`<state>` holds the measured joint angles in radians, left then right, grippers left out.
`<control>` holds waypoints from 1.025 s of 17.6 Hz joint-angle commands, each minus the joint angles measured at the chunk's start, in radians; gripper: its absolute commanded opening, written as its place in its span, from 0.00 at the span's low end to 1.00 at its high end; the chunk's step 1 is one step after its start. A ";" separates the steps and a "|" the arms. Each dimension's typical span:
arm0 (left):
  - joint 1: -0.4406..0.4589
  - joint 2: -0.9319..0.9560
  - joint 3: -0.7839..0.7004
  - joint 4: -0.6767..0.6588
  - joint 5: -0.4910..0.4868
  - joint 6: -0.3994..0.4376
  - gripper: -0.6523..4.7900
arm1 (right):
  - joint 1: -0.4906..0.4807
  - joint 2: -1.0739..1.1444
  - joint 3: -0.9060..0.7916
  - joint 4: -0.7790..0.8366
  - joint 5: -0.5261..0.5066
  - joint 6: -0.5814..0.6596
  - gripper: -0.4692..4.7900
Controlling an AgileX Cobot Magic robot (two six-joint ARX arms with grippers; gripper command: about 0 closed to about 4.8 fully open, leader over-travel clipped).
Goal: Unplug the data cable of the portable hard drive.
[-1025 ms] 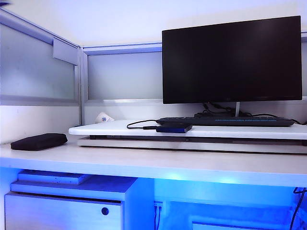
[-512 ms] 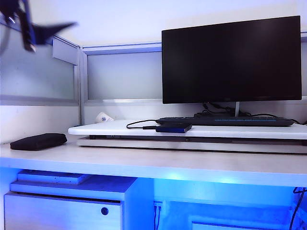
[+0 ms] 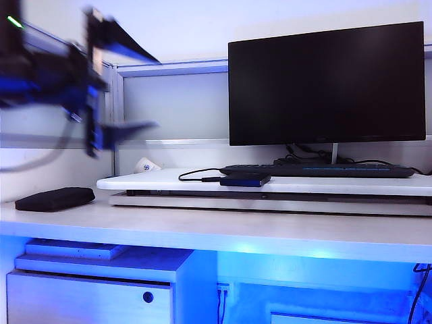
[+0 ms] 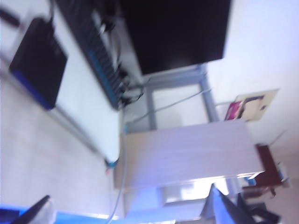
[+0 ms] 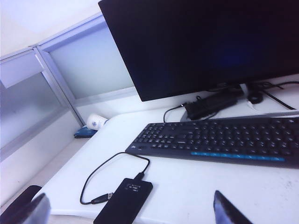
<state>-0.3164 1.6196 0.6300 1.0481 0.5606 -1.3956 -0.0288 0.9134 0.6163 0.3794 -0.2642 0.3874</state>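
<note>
Portable hard drive (image 5: 124, 201) lies flat on the raised white board (image 3: 162, 181) on the counter (image 3: 202, 226), in front of the keyboard's (image 5: 219, 140) near left end, well apart from both pincers. Data cable (image 5: 98, 179) is plugged into the drive's far end; it loops out to the side and back, with its free plug lying on the board just beside the drive. In the exterior view the drive (image 3: 244, 180) sits at the board's front edge with the cable (image 3: 196, 175) trailing left.

Left pincer (image 3: 118, 88) is up in the air at the left of the exterior view, heavily blurred, fingers spread wide, holding nothing. In the left wrist view the drive (image 4: 39, 60) shows, blurred.

Right pincer (image 5: 131, 210) is not seen in the exterior view; in its wrist view two fingertips (image 5: 226, 210) stand far apart, empty, above the board near the drive.

Dark monitor (image 3: 327, 84) stands behind the keyboard. A black pouch (image 3: 54, 199) lies on the counter at far left. A small white cup (image 5: 96, 121) lies tipped by the partition.
</note>
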 commanded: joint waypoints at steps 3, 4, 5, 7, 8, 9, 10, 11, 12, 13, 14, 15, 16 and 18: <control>-0.046 0.209 0.187 0.024 0.019 -0.004 1.00 | 0.024 0.063 0.010 0.063 -0.002 -0.030 0.98; -0.061 0.266 0.239 0.023 0.019 -0.019 1.00 | 0.024 0.087 0.010 0.069 -0.004 -0.029 0.98; -0.072 0.289 0.261 0.024 0.018 -0.019 1.00 | 0.023 0.096 0.010 0.071 -0.004 -0.029 0.98; -0.098 0.349 0.311 0.022 -0.013 -0.020 1.00 | 0.023 0.116 0.010 0.084 -0.004 -0.034 0.98; -0.108 0.385 0.338 0.013 -0.026 -0.031 1.00 | 0.024 0.126 0.010 0.096 -0.005 -0.048 0.98; -0.113 0.428 0.373 -0.006 -0.022 -0.038 1.00 | 0.024 0.131 0.011 0.101 -0.005 -0.048 0.98; -0.113 0.462 0.399 -0.012 -0.015 -0.055 1.00 | 0.023 0.134 0.011 0.098 -0.004 -0.048 0.98; -0.113 0.478 0.412 -0.013 -0.015 -0.060 1.00 | 0.023 0.134 0.011 0.098 -0.004 -0.048 0.98; -0.113 0.498 0.430 -0.016 -0.015 -0.060 1.00 | 0.023 0.134 0.011 0.097 -0.004 -0.048 0.98; -0.113 0.534 0.468 -0.016 -0.018 -0.060 1.00 | 0.023 0.134 0.011 0.097 -0.004 -0.053 0.98; -0.113 0.546 0.486 -0.020 -0.021 -0.060 1.00 | 0.023 0.135 0.011 0.097 -0.004 -0.054 0.98; -0.113 0.562 0.511 -0.029 -0.025 -0.060 1.00 | 0.023 0.142 0.011 0.104 -0.003 -0.056 0.98; -0.113 0.573 0.529 -0.039 -0.024 -0.060 1.00 | 0.023 0.152 0.012 0.107 -0.003 -0.056 0.98; -0.113 0.596 0.561 -0.045 -0.021 -0.060 1.00 | 0.024 0.183 0.014 0.122 -0.007 -0.056 0.98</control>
<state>-0.4290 2.2051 1.1721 1.0027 0.5381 -1.4567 -0.0051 1.0828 0.6243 0.4747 -0.2653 0.3344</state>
